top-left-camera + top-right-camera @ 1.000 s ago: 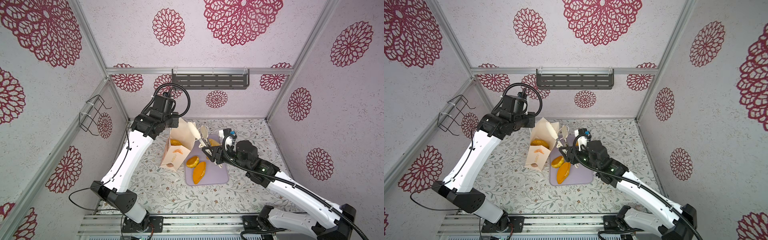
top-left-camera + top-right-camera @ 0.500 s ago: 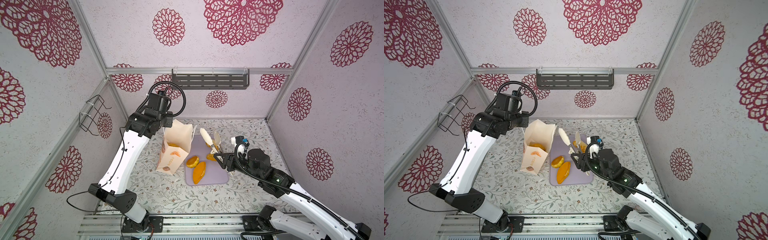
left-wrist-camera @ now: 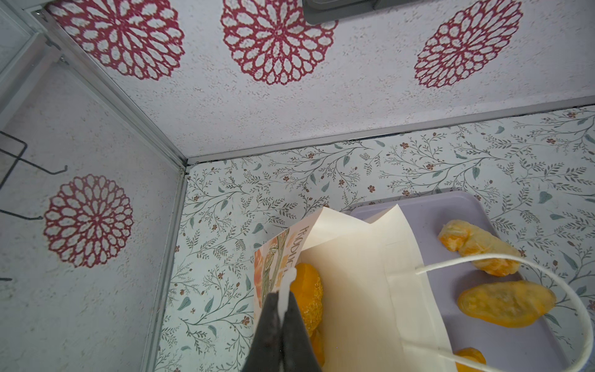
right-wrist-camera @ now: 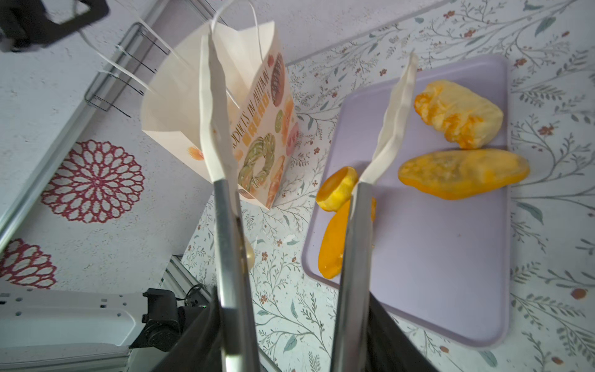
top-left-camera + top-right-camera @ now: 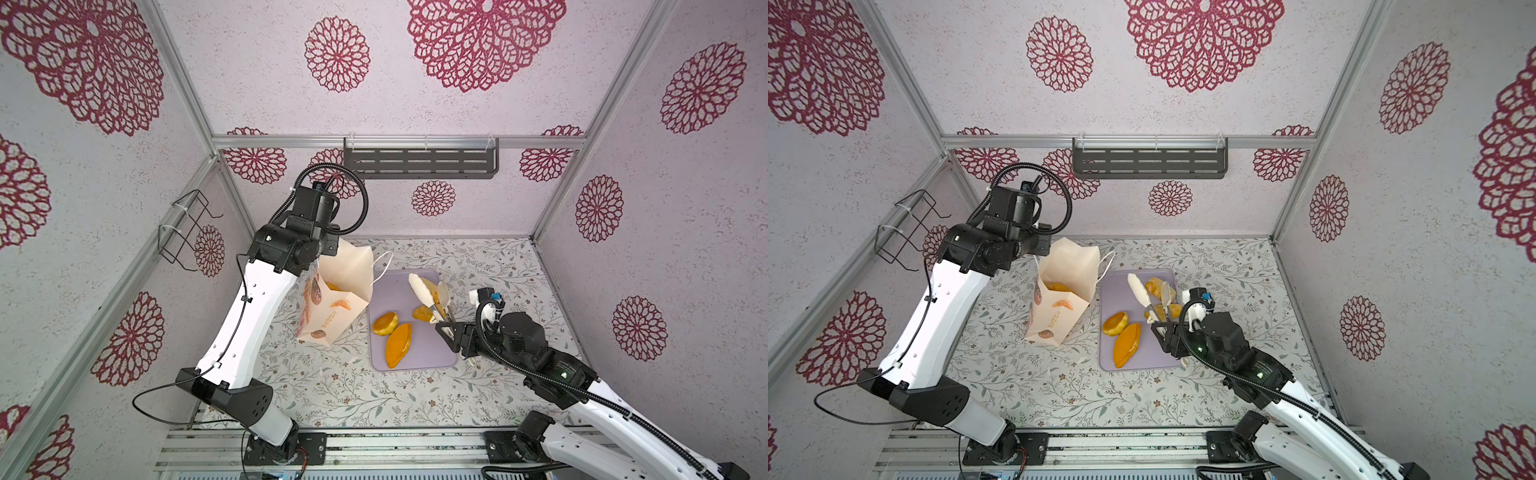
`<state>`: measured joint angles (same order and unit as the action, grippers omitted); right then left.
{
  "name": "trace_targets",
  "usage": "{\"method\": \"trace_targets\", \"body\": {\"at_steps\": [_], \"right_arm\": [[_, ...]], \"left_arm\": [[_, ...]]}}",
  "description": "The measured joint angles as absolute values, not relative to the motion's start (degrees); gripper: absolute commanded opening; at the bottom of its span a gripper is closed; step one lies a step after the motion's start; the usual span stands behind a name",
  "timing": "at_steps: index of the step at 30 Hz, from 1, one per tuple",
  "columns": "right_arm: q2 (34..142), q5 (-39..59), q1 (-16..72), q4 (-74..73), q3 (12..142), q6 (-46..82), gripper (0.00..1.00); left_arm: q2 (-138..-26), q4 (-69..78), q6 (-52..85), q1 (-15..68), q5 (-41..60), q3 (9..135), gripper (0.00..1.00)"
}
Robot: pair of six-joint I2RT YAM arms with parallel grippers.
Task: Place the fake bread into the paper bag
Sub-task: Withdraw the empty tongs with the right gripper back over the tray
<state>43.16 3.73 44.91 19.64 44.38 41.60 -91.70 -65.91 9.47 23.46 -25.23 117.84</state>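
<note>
Aluminium rail (image 5: 374,442) runs along the near edge and carries both arm bases. Beyond it the surface (image 5: 332,395) wears a pale print of grey-green sprigs and small red flowers. The three walls are pale and grainy with crimson lace rosettes, framed in aluminium. One black wire rack (image 5: 183,232) hangs on the wall at 9 o'clock, and one dark slotted shelf (image 5: 419,163) on the far wall at 12.

From 5 o'clock the right arm stretches low toward 10. The right gripper (image 5: 451,334) stands at the 3 o'clock edge of the one lilac tray (image 5: 415,361), its jaws clenched on one pair of tongs (image 4: 225,225). The tongs' white tips are spread apart above the tray's far half. From 7 o'clock the left arm climbs toward 12 and folds over the bag. The left gripper (image 3: 283,301) has its jaws pinched on a white cord handle of the one paper bag (image 5: 332,316), which stands open at the tray's 9 o'clock.

Of the fake bread (image 5: 1127,345), four pieces lie on the tray. Nearest first, they are a smooth oval loaf (image 5: 399,345), a round bun (image 5: 385,323) touching it, a long seeded loaf (image 4: 463,174) and a pale twisted roll (image 4: 457,112). Inside the bag at least one orange crumbly piece (image 3: 309,296) shows; whether more lie under it I cannot tell.
</note>
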Motion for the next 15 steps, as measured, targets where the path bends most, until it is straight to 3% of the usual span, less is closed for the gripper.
{"method": "trace_targets", "body": {"at_steps": [15], "right_arm": [[40.9,4.8,44.9,24.0,37.3,47.1,0.59]], "left_arm": [[-91.4,-65.9,7.3,23.5,-26.9,117.2,0.0]]}}
